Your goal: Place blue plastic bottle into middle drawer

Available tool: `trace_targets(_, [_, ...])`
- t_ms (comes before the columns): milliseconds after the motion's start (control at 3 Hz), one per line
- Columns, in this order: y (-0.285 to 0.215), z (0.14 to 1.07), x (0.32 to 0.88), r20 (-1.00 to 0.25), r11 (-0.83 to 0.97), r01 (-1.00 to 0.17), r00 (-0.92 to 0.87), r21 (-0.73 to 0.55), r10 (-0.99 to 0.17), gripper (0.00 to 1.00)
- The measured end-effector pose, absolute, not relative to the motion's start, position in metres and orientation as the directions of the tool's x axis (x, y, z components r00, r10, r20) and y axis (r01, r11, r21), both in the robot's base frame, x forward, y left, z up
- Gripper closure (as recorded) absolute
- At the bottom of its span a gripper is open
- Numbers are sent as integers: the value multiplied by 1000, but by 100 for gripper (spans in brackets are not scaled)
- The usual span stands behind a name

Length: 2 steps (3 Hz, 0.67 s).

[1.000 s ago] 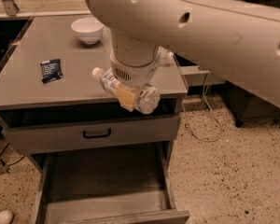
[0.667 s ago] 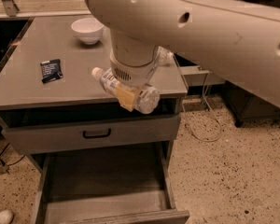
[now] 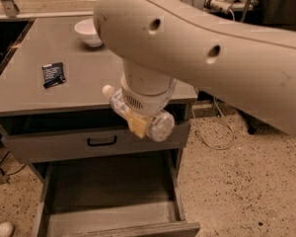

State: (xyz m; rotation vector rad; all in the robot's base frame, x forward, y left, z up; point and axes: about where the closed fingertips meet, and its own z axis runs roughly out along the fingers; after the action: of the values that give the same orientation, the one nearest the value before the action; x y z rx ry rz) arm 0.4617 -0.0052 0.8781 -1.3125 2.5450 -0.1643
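My gripper (image 3: pixel 139 124) is shut on the blue plastic bottle (image 3: pixel 122 104), which lies sideways between the yellowish fingers (image 3: pixel 137 128). Its white cap (image 3: pixel 107 90) points left and its round base (image 3: pixel 161 127) points toward the camera. The bottle hangs in front of the counter's front edge, a little above the level of the counter top. The middle drawer (image 3: pixel 108 186) is pulled open below, grey with a bare floor, and the bottle is above its rear right part. My large arm hides the right side of the counter.
A grey counter (image 3: pixel 39 95) holds a white bowl (image 3: pixel 88 32) at the back and a dark packet (image 3: pixel 54 74) at the left. The upper drawer front with a black handle (image 3: pixel 101 141) sits slightly open. Speckled floor and cables lie to the right.
The gripper with the bottle has moved down and slightly forward, from above the counter edge to in front of it, over the open drawer.
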Motion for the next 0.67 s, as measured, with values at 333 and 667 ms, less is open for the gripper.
trace_targets(333, [2,836,420,-170,582,-806,-562,-105,-809,100])
trace_targets(667, [8,829,408,-165,587,-807,-573,-57,-803,100])
